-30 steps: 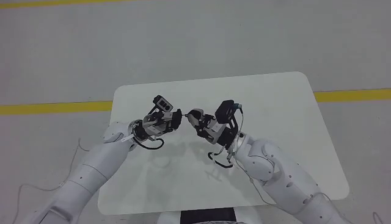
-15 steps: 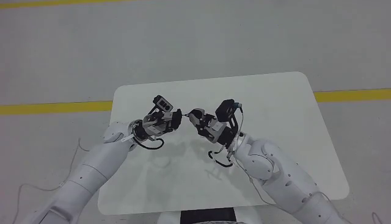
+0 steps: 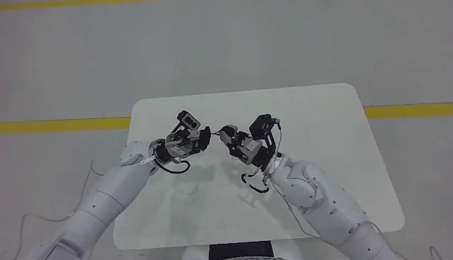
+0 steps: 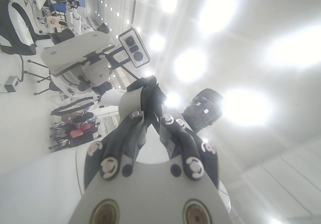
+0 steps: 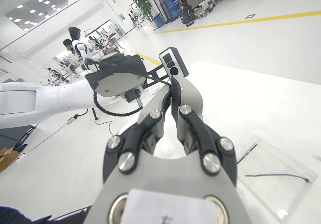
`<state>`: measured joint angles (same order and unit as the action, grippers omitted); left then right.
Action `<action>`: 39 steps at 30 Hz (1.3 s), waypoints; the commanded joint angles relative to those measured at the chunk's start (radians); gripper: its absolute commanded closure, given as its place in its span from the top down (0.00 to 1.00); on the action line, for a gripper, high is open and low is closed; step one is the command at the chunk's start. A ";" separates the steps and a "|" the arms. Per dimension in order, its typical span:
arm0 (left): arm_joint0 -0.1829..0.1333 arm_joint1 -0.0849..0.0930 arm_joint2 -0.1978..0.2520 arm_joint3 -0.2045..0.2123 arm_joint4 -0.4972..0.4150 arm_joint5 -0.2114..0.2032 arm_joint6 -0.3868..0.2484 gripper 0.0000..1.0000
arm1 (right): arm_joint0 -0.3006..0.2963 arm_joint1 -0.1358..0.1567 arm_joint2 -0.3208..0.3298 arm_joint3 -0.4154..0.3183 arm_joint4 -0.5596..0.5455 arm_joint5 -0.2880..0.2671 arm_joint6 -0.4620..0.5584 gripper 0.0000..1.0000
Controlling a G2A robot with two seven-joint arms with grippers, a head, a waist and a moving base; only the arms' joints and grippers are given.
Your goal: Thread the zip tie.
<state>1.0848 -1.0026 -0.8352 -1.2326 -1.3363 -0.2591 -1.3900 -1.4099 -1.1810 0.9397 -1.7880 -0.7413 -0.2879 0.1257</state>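
A thin black plastic zip tie is held in the air above a white rounded counter, stretched almost straight between two sets of robot fingers. The right fingers are clenched on one end; the strap leaves their tips and runs off to the left, to the left fingers. These are also pressed together, with something black pinched at their tips, most likely the other end. From above, the zip tie shows as a short dark line bridging the gap between the left fingers and the right fingers, which face each other tip to tip, near one another. Its long axis lies along the line joining the two sets of tips, so neither arm is nearer; each holds an end. Which end carries the locking head is too small to tell. Threading probably calls for the ends to be brought together and turned so the tail meets the head's slot. Below the right fingers, toward their wrist side, a clear flat tray lies on the counter with a spare black tie in it
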 commanded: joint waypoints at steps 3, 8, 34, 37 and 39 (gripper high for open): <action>0.000 0.000 0.000 0.000 0.000 0.000 0.000 0.00 | 0.000 -0.002 0.001 0.002 -0.001 0.001 0.003 0.00; 0.000 0.000 0.000 0.000 0.000 0.000 0.000 0.00 | 0.001 -0.005 0.003 0.009 0.001 0.003 0.007 0.00; 0.000 0.000 0.000 0.000 0.000 0.000 0.000 0.00 | -0.003 -0.019 0.014 0.025 -0.003 0.027 0.021 0.00; 0.000 0.000 0.000 0.000 0.000 0.000 0.000 0.00 | -0.004 -0.020 0.016 0.024 -0.008 0.032 0.022 0.00; 0.000 0.000 0.000 0.000 0.000 0.000 0.000 0.00 | -0.005 -0.021 0.017 0.024 -0.008 0.032 0.021 0.00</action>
<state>1.0848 -1.0026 -0.8352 -1.2326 -1.3363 -0.2591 -1.3900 -1.4149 -1.2019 0.9564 -1.7637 -0.7495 -0.2553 0.1476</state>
